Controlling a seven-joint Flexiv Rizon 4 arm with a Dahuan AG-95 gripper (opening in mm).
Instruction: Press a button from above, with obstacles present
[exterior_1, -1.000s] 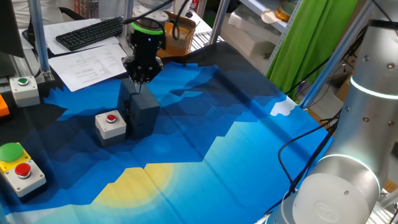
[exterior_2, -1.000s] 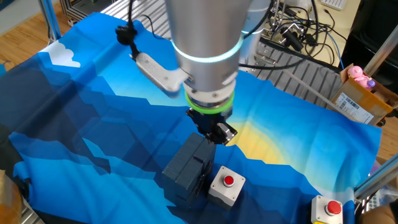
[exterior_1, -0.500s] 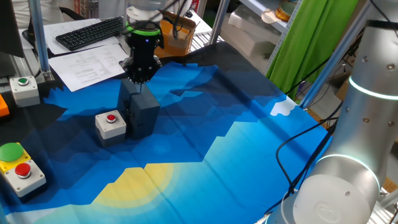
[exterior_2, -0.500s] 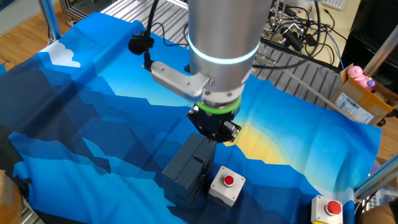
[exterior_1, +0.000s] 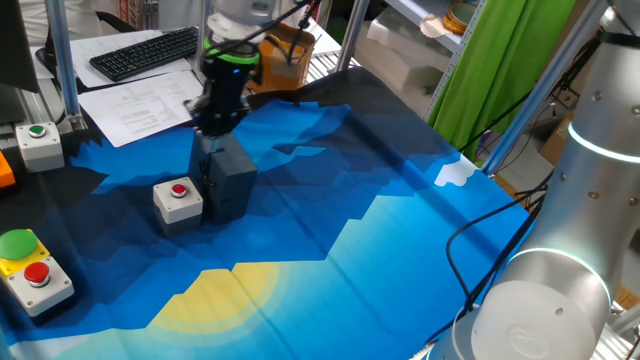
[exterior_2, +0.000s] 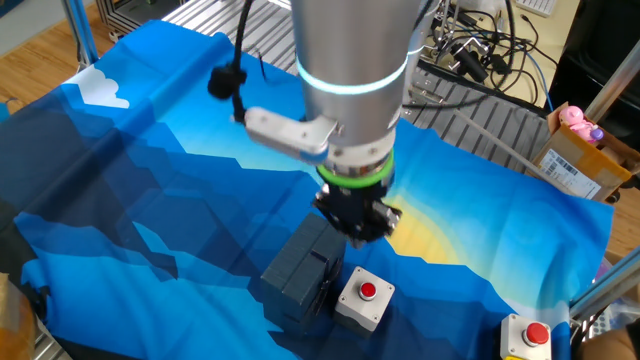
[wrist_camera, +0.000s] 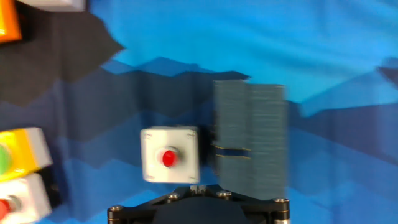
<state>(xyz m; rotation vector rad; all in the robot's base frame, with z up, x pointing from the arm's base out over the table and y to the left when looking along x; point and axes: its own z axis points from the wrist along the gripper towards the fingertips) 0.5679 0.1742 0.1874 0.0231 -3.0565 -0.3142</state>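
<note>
The gripper (exterior_1: 214, 128) hangs over the dark block (exterior_1: 226, 178), above the block's far end in the one fixed view. In the other fixed view the gripper (exterior_2: 362, 228) sits above the block (exterior_2: 302, 270) at the end nearest the yellow patch of the cloth, with air between them as far as that angle shows. The jaws' state I cannot tell — the fingertips are dark against the dark block and blurred in both fixed views, and the hand view shows only the black underside of the gripper body along its bottom edge. Nothing is visibly held.

The button (exterior_1: 179, 191) — a small red cap on a light grey cube — stands on the tabletop (exterior_1: 380, 230) just left of the block in the one fixed view, touching it or nearly so. In the other fixed view the button (exterior_2: 367, 292) lies to the block's right, below and slightly right of the gripper. The hand view, blurred, shows the button (wrist_camera: 169, 158) left of the block (wrist_camera: 250, 137), side by side, both upright.

At the near left of the one fixed view sits a yellow box (exterior_1: 32, 268) with green and red buttons; farther back, a grey box with a green button (exterior_1: 39, 142).
</note>
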